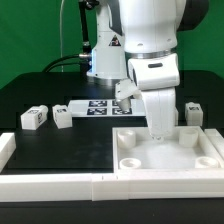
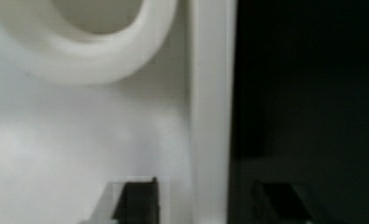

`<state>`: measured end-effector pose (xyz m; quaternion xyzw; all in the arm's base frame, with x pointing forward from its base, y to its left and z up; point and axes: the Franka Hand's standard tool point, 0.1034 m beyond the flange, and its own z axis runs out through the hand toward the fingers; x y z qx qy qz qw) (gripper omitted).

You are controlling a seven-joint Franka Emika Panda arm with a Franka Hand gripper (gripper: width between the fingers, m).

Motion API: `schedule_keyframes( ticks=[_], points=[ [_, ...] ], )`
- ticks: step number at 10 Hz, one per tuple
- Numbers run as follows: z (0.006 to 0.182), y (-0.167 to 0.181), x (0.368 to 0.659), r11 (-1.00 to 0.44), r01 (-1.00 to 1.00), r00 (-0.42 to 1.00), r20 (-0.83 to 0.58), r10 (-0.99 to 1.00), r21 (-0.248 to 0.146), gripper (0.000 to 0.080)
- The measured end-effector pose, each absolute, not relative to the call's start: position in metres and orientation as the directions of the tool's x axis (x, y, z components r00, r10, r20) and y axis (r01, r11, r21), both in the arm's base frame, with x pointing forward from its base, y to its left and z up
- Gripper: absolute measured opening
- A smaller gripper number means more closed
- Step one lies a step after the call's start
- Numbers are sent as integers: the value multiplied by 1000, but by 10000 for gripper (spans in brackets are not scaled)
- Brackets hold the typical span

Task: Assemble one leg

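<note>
The white panel (image 1: 170,150) with round corner sockets lies flat at the exterior view's front right. My gripper (image 1: 160,128) reaches straight down onto its far edge. In the wrist view my gripper (image 2: 207,203) is open, with one dark fingertip (image 2: 136,202) over the panel and the other over the black table, straddling the panel's raised edge (image 2: 209,100) with small gaps on both sides. A round socket (image 2: 101,30) shows close by. Small white legs with tags lie loose on the table: two on the exterior view's left (image 1: 35,117) (image 1: 63,117) and two on the right (image 1: 193,112).
The marker board (image 1: 95,107) lies flat behind the legs in mid-table. A white raised rail (image 1: 60,182) runs along the front edge and up the exterior view's left side. The arm's body hides part of the table behind the panel.
</note>
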<state>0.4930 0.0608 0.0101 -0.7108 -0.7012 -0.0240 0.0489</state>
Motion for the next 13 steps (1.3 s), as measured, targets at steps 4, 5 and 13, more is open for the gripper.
schedule_keyframes(
  ticks=[4,5,13],
  points=[
    [10,60,493,-13,999,17,102,995,-36,628],
    [10,60,493,-14,999,17,102,995,-36,628],
    [50,63,468,-159,987,160,70,985,-17,649]
  ],
)
